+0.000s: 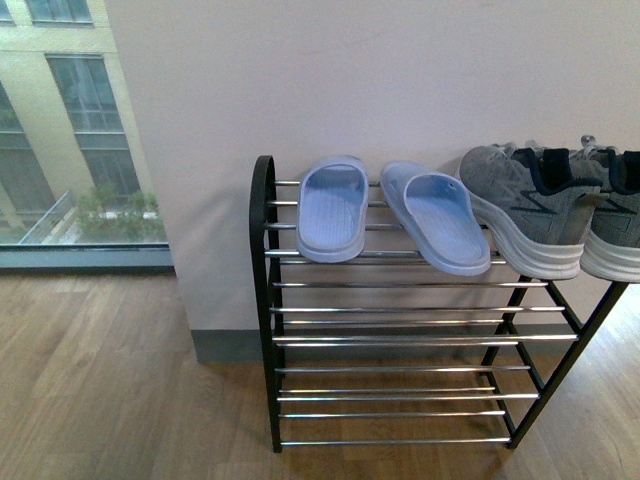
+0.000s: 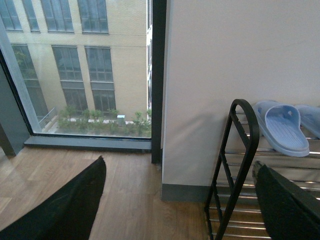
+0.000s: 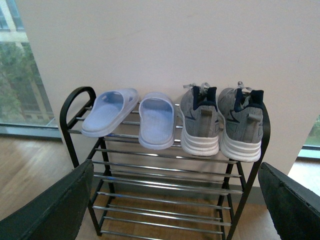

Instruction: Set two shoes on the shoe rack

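Two grey knit shoes stand side by side, heels outward, on the top tier of the black shoe rack (image 3: 75,100) at its right end: one shoe (image 3: 200,125), the other shoe (image 3: 241,127). The front view shows the first shoe (image 1: 525,205) and the second shoe (image 1: 618,225) cut by the frame edge, on the shoe rack (image 1: 262,230). My right gripper (image 3: 175,202) is open, back from the rack, nothing between its fingers (image 3: 55,210). My left gripper (image 2: 180,200) is open beside the shoe rack (image 2: 240,145), at its left end, holding nothing.
Two pale blue slide sandals (image 1: 333,208) (image 1: 440,215) lie on the top tier, left of the shoes. A white wall (image 1: 400,80) rises behind the rack. A floor-length window (image 1: 70,130) is at left. The floor (image 1: 100,380) is wood planks.
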{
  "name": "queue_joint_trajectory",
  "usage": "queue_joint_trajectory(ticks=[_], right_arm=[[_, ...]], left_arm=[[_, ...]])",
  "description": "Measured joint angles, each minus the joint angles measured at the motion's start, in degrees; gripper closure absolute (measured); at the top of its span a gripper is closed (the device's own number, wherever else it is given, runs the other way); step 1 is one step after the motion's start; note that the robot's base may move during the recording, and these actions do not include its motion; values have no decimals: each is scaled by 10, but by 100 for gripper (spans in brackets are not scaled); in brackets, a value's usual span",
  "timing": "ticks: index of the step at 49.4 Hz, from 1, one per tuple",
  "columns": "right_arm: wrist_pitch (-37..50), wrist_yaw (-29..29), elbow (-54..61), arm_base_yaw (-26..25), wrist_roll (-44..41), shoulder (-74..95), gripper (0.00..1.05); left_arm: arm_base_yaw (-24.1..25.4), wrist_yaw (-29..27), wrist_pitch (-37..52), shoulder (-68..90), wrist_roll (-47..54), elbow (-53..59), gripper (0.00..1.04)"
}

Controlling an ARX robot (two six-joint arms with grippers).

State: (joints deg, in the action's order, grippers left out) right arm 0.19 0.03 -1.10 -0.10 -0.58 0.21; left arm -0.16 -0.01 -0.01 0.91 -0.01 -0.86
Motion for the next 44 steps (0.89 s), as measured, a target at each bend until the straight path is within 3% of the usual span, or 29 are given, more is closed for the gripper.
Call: queue_joint_trajectory(ticks=[3, 44], right_arm=[[0, 0, 0, 0, 0, 0, 9], [-1, 1, 0, 1, 0, 0, 9]], left_arm=[[0, 0, 0, 0, 1, 0, 8], [1, 0, 0, 0, 0, 0, 9]])
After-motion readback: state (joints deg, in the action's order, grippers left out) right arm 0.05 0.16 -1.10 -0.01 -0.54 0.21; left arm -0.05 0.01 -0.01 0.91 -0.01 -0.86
